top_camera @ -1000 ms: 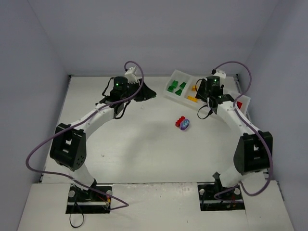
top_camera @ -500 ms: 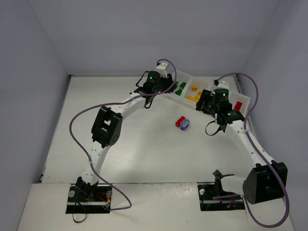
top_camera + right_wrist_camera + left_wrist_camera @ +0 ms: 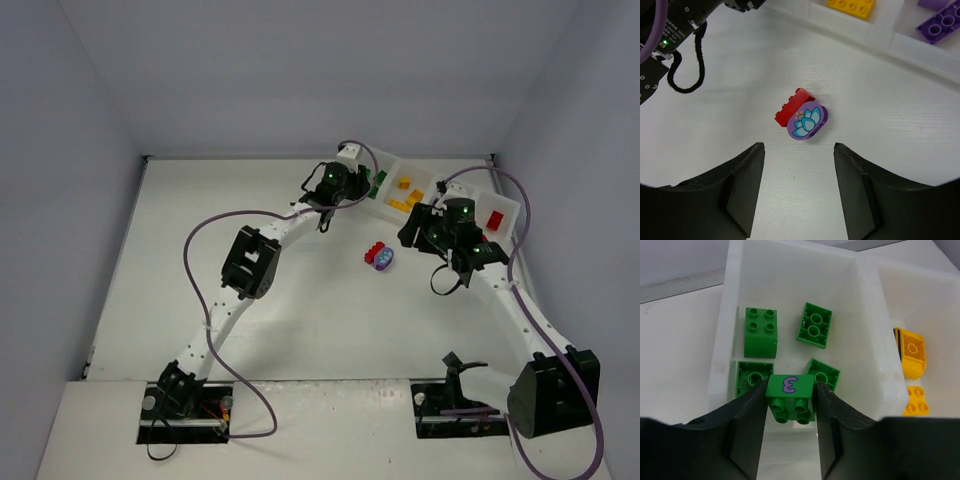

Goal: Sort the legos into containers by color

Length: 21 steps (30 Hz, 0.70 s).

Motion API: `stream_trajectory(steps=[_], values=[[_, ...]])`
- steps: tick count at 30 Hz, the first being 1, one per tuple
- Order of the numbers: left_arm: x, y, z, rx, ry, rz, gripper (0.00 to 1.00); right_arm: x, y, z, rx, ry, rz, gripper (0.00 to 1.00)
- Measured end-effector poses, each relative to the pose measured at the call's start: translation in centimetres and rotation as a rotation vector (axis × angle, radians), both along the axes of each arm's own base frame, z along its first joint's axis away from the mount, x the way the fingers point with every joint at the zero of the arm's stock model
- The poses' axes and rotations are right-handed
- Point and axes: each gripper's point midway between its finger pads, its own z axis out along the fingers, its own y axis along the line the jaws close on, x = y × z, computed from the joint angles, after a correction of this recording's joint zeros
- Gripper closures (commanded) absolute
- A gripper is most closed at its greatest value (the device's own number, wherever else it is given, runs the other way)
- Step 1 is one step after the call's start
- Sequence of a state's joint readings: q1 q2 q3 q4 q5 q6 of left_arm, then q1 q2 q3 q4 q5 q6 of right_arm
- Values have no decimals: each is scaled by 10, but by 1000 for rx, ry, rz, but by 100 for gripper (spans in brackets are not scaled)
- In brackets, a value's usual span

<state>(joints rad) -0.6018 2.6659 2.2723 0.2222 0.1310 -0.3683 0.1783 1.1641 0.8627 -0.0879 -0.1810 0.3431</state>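
My left gripper (image 3: 790, 391) (image 3: 362, 183) is shut on a green brick (image 3: 790, 397) marked with a purple 3. It hangs just above the tray's leftmost compartment (image 3: 867, 315) (image 3: 372, 163), where several green legos (image 3: 761, 331) lie. Several orange-yellow bricks (image 3: 912, 352) (image 3: 403, 193) sit in the compartment beside it. My right gripper (image 3: 799, 150) (image 3: 415, 232) is open over the table, with nothing between its fingers. Just beyond its fingertips a red brick (image 3: 792, 107) (image 3: 373, 251) touches a rounded purple piece (image 3: 808, 121) (image 3: 384, 259) with a pale flower top.
The long tray (image 3: 880, 35) runs along the back right. Purple bricks (image 3: 942, 25) fill its third compartment, and a red brick (image 3: 495, 218) lies in the rightmost. The left arm's cable (image 3: 687, 60) loops near the tray. Walls enclose the table on three sides.
The left arm swung right from the back left of the table to over the green compartment. The right arm drew back from the tray toward the red and purple pieces.
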Motion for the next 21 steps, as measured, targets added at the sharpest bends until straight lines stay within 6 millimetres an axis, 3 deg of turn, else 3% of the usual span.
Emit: stream_trajectory(steps=[3, 7, 11, 16, 18, 21], values=[[2, -5, 0, -3, -12, 3, 55, -4, 2, -6, 5, 17, 15, 46], [4, -7, 9, -13, -37, 4, 39, -6, 5, -9, 15, 28, 32, 45], [0, -8, 8, -13, -35, 0, 37, -7, 8, -14, 21, 47, 44, 46], [-26, 7, 5, 26, 21, -2, 37, -6, 12, -26, 20, 84, 59, 47], [-41, 16, 15, 37, 42, -3, 37, -7, 17, -35, 15, 110, 72, 46], [-64, 31, 48, 38, 50, -8, 37, -10, 28, -55, 1, 172, 102, 44]])
